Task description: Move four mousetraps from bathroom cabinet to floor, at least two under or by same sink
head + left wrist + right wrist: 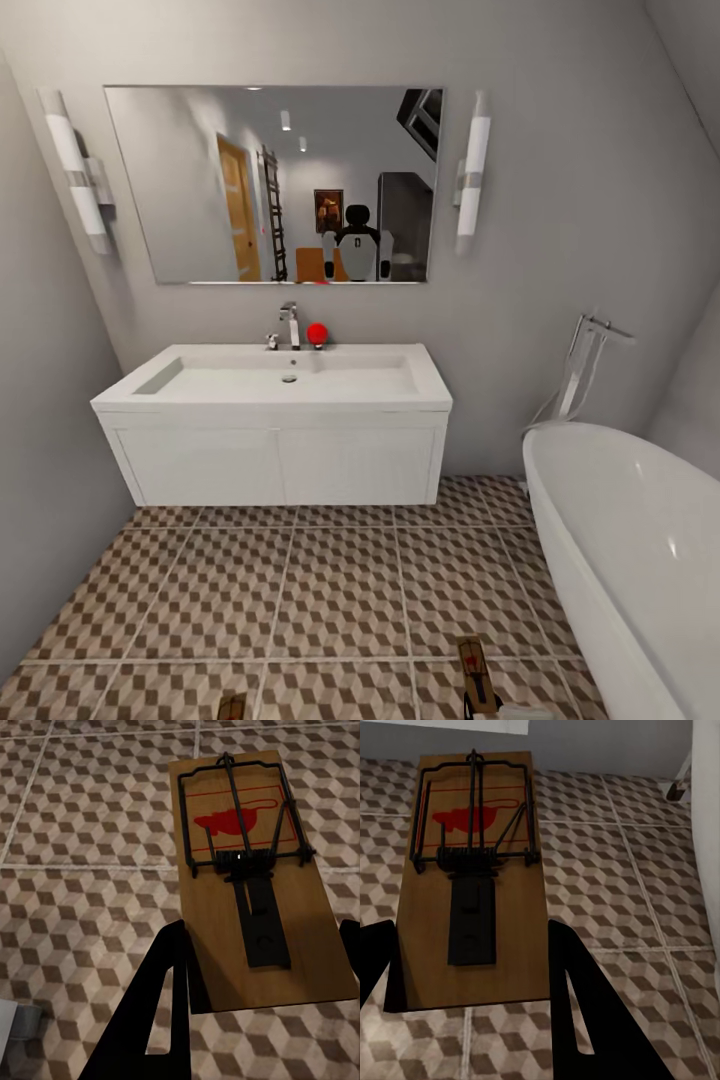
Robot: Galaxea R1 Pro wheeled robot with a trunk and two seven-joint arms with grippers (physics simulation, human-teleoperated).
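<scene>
In the left wrist view, my left gripper (259, 982) is shut on a mousetrap (251, 881), a brown wooden board with a black wire spring and a red mouse print, held above the bathroom floor (82, 870). My right gripper (472, 982) is shut on a second mousetrap (472, 877) in the same way, over the patterned tiles (615, 892). The head view catches both traps at its lower edge, the left one (231, 706) and the right one (474, 672). The white sink (280, 378) on its vanity stands straight ahead against the wall. The cabinet is in view under the sink.
A white oval bathtub (640, 560) with a chrome floor tap (585, 365) takes up the right side. A mirror (275, 185) hangs above the sink between two wall lamps. A small red object (317, 333) sits by the chrome tap (290, 325). A grey wall closes the left.
</scene>
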